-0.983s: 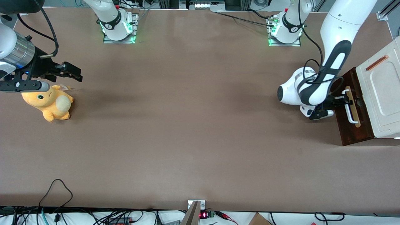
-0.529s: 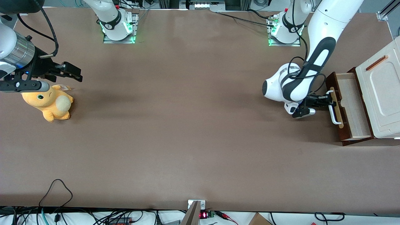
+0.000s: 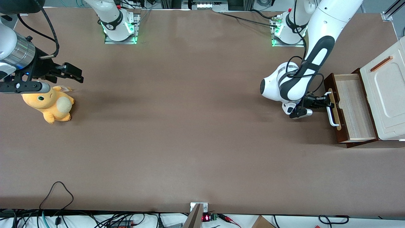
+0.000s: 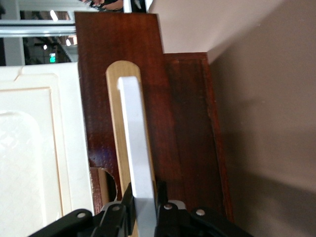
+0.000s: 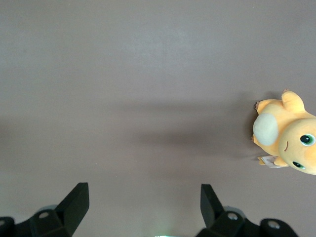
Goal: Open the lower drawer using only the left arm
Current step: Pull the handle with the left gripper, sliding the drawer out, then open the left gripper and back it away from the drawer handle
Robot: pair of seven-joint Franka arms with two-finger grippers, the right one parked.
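Note:
The lower drawer stands pulled out of the cabinet, its light wood inside showing. Its dark brown front carries a white bar handle on a pale wood strip. The left arm, white with dark panels, reaches to the drawer front. Its black gripper is shut on the white bar handle, one finger on each side of the bar.
A cream-white panel with an orange-brown strip handle lies above the drawer. An orange plush toy rests toward the parked arm's end of the table. Cables trail along the table's near edge.
The gripper has drawn the handle away from the cabinet and the lower drawer has slid from shut to well open, showing its light wood inside.

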